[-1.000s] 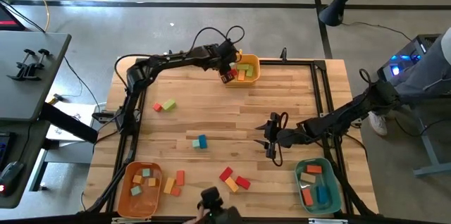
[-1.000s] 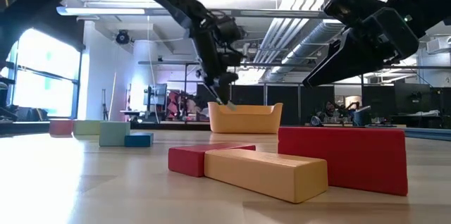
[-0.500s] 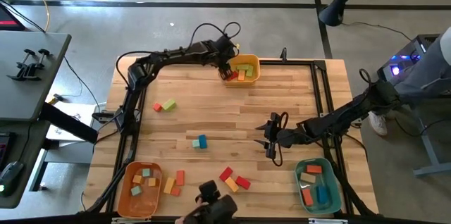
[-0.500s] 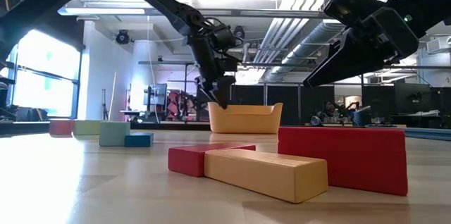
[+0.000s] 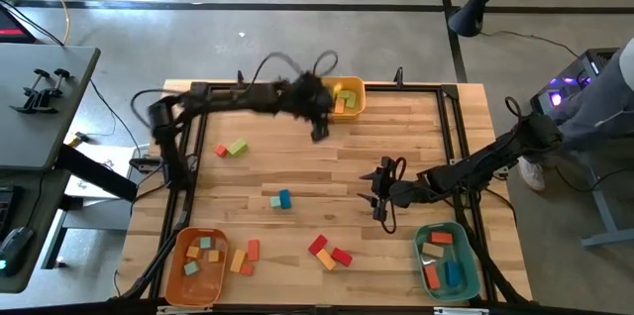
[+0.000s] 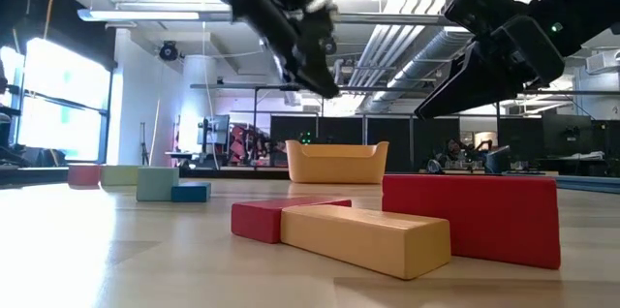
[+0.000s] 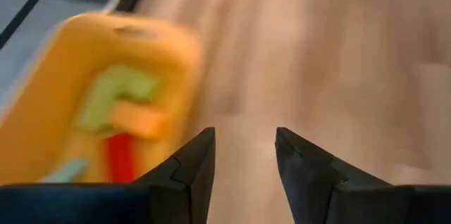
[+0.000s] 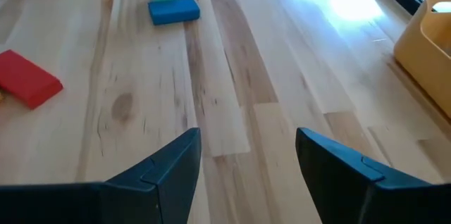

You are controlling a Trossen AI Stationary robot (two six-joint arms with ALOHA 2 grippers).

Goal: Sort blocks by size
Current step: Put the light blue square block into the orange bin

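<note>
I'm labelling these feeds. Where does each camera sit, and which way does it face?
High view: overhead, straight down; both arms, yellow plastic bin.
Low view: table height, level across; arms overhead, same bin.
Left wrist view: past the left tool, open and empty, toward that bin.
Right wrist view: past the right tool, open, toward the small blue block.
Shared: the bin appears in all four views.

left arm: smeared by motion blur in the high view; its outline is doubled.
left gripper: only the two fingertips are seen in the left wrist view, with nothing between them.
yellow bin: blurred and cut off by the picture's edge; the blocks inside are seen only as soft colour patches.
right gripper: the finger bases are cut off at the edge.
</note>
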